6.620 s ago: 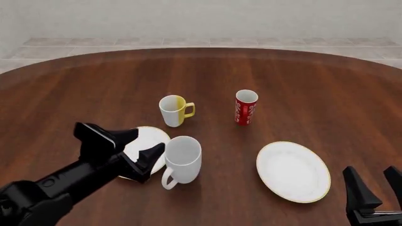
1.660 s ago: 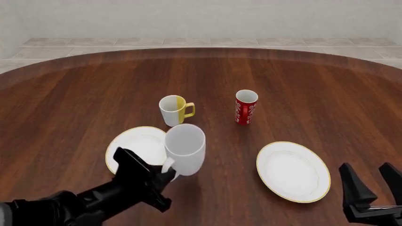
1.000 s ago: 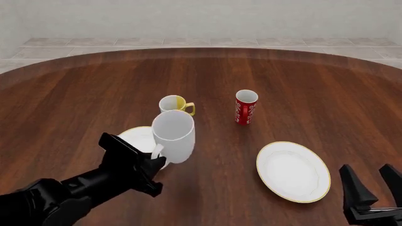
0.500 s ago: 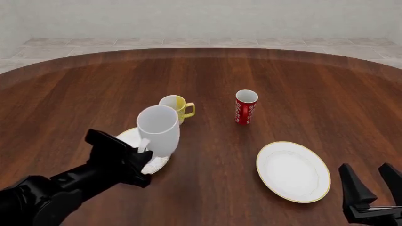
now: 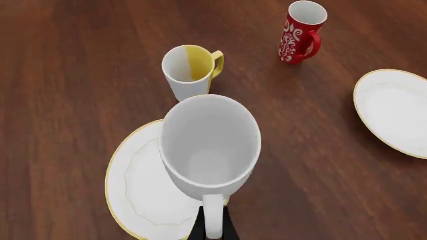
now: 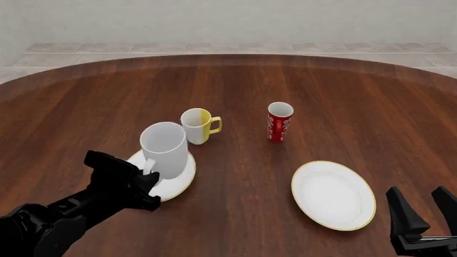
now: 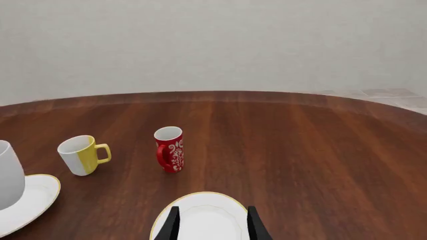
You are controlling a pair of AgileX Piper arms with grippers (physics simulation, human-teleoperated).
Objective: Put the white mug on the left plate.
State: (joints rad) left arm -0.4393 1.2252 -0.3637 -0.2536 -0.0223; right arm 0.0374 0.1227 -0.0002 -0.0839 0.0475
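Observation:
The white mug is upright over the left plate, low above it or just on it; I cannot tell which. My left gripper is shut on the mug's loop handle. In the left wrist view the mug hangs over the right part of the plate, with my fingers pinching the handle. The mug and the plate also show in the right wrist view. My right gripper is open and empty at the near right.
A white-and-yellow mug stands just behind the left plate. A slim red patterned cup stands farther right. The second plate lies at the right, just ahead of my right gripper.
My left gripper has carried the white mug leftward and down, from beside the plate to over it. The right arm has not moved.

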